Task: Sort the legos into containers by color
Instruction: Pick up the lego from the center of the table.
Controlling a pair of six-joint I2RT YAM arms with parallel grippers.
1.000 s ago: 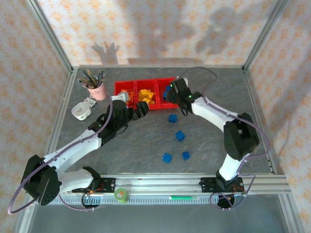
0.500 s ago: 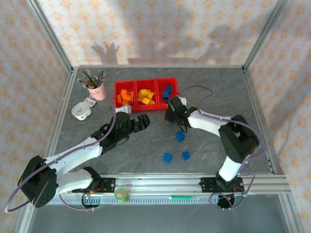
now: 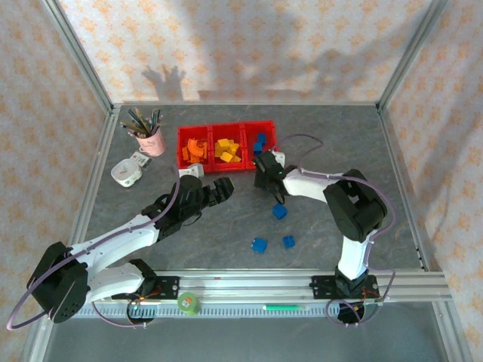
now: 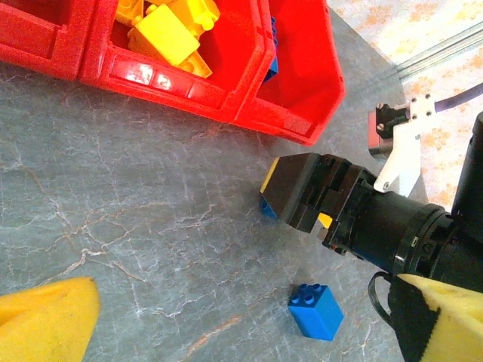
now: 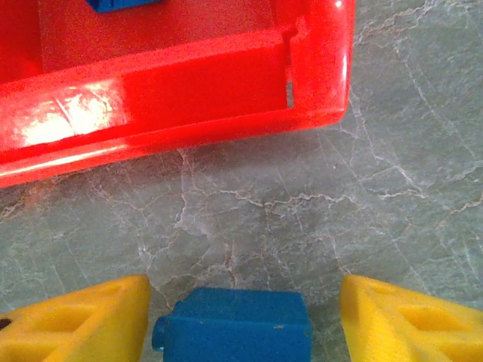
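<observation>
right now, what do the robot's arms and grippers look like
The left arm and right arm are white shells with black joints and black wrists. Their fingers are yellow wedges. A thin purple cable loops along each.

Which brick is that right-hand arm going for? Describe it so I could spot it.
Find the red tray at the back of the table; just in front of its blue-brick bin the right gripper points down. The blue brick lies on the table between its open yellow fingers, while three other loose blue bricks lie farther from the tray.
</observation>
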